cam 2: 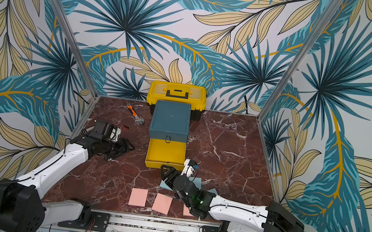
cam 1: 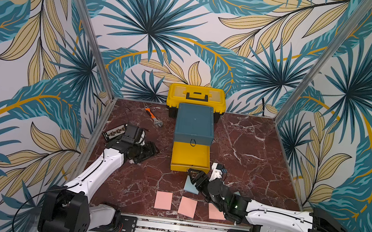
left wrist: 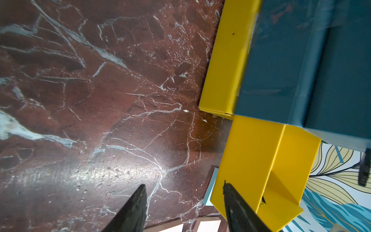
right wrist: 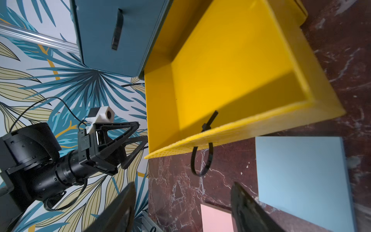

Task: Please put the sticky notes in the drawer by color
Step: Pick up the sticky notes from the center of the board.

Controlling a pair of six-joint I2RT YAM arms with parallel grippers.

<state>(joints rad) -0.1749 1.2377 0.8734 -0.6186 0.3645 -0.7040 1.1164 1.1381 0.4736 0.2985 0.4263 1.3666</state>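
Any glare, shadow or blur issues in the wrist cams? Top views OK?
Left wrist view: a broad sheen on the marble table, and the teal cabinet is close and soft. Right wrist view: a diagonal shadow crosses the open yellow drawer floor; the blue sticky note reads clean. In both top views the table is dim but sharp.

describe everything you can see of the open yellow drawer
The yellow drawer is a shallow, open-topped tray of smooth, bright yellow, plastic-looking material. It stands far out from the teal cabinet, directly under its teal front. Its inside shows nothing but bare floor. A black loop pull hangs from the middle of its front wall, whose top edge looks finely ridged. The right gripper is open just short of the pull, seemingly not touching it.
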